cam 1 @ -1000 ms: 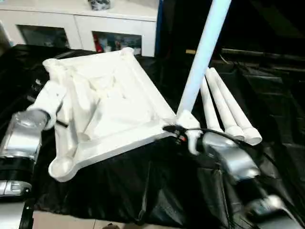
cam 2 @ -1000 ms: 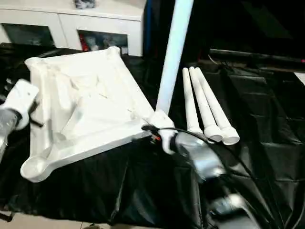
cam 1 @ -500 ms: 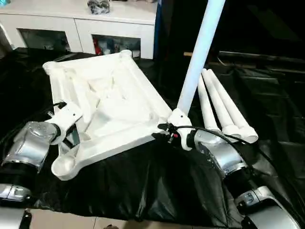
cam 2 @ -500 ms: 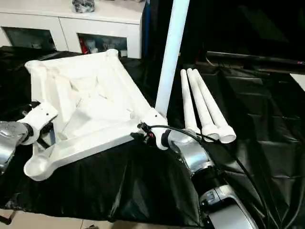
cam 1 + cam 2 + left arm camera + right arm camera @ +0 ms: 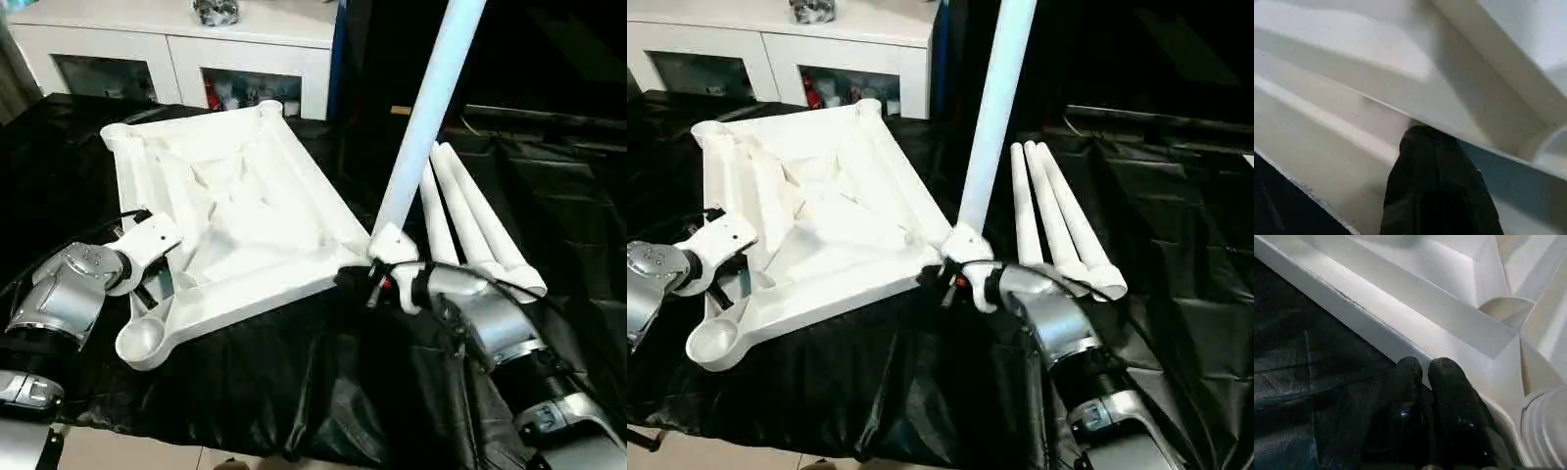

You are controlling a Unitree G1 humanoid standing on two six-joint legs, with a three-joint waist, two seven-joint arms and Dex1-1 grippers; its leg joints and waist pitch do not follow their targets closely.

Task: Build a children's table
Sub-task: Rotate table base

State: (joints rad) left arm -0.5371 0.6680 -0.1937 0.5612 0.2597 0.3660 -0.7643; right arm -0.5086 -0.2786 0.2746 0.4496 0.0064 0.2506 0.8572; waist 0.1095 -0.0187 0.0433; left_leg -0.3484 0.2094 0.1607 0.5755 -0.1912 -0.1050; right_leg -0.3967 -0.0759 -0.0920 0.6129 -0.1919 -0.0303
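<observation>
Right end effector [image 5: 1422, 369] narrowed, nearly closed at tabletop [image 5: 245, 211] edge | left pressed together

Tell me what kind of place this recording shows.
Probably a home-like room or staged lab: a white cabinet with glass doors at the back, and a work surface draped in black sheeting bearing the upturned tabletop.

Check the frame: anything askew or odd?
Yes: the tabletop lies underside up, skewed on the black cloth. One leg stands in its near right corner socket, leaning slightly. Three legs lie loose beside it.
</observation>
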